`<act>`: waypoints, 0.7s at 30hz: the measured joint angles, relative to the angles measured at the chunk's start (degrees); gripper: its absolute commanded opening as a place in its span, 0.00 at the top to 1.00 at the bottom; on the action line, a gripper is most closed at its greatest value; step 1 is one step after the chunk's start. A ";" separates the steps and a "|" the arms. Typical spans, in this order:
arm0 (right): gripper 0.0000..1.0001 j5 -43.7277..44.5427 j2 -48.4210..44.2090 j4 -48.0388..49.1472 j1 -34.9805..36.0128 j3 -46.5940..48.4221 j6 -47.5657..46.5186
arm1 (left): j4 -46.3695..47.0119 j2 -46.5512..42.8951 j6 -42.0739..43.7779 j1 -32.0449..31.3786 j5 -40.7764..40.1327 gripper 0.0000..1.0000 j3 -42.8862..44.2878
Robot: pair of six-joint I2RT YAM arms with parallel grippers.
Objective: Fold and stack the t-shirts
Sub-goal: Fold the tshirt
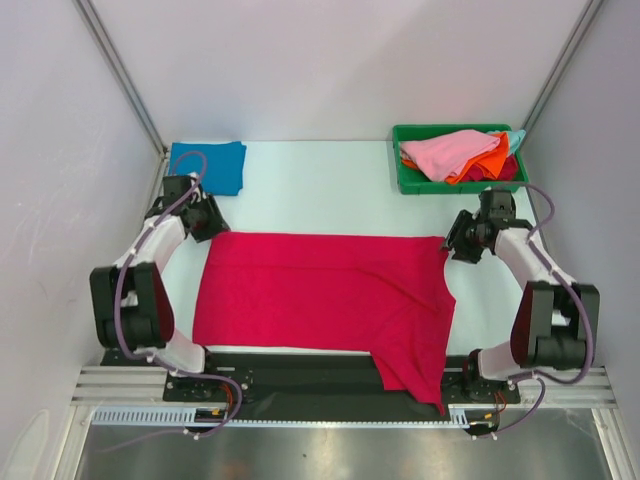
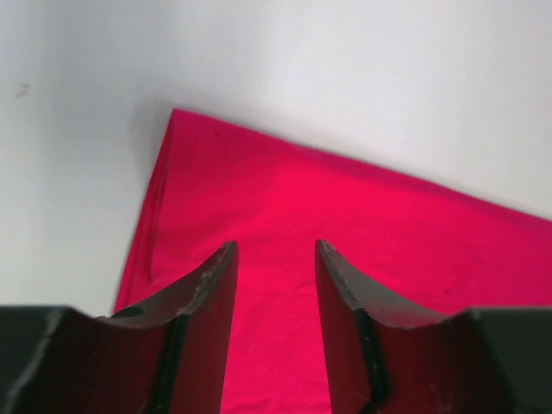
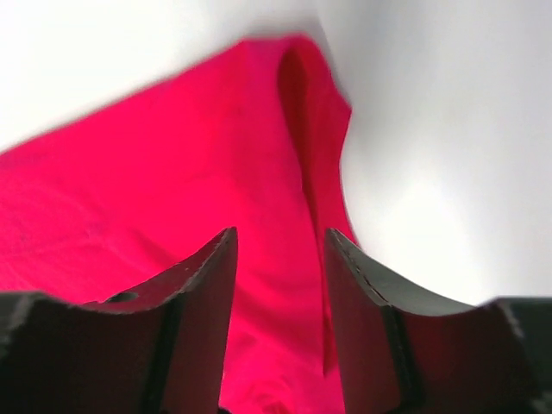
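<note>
The crimson t-shirt (image 1: 320,295) lies spread flat across the table, with one part hanging over the near edge. My left gripper (image 1: 208,222) is open just above its far left corner (image 2: 259,216), with nothing between the jaws. My right gripper (image 1: 462,240) is open above its far right corner (image 3: 259,147), also empty. A folded blue t-shirt (image 1: 210,165) lies at the far left. Pink (image 1: 450,152), orange (image 1: 485,165) and light blue (image 1: 516,137) t-shirts are piled in the bin.
The green plastic bin (image 1: 405,180) stands at the far right, just behind my right gripper. White walls and metal posts close in the table on three sides. A black rail (image 1: 300,375) runs along the near edge.
</note>
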 measured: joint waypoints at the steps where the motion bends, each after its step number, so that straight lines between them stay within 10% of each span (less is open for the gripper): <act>1: 0.52 0.24 1.81 1.60 -0.02 0.39 0.15 | 0.72 1.81 0.00 0.00 0.96 0.55 0.35; 21: 0.64 -1.38 15.85 10.49 -1.64 6.93 -1.33 | 3.13 19.89 -0.46 0.63 2.12 0.55 7.28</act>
